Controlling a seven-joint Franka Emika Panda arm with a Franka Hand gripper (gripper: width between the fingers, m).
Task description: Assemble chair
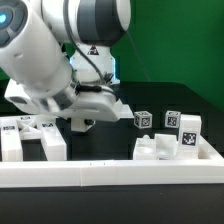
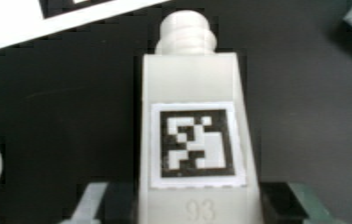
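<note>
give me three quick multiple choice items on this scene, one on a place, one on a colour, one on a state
1. In the wrist view, where is the tagged white piece? A between the fingers of the pincer; B stacked on another piece; C out of the picture.
2. What colour is the table? A red; B black; C yellow.
3. How is the pincer? A wide open and empty; B out of view; C shut on the white piece.
Answers: 1 A, a finger stands at each of its sides; 2 B, the surface round the piece is black; 3 C, both fingers press its flanks.
</note>
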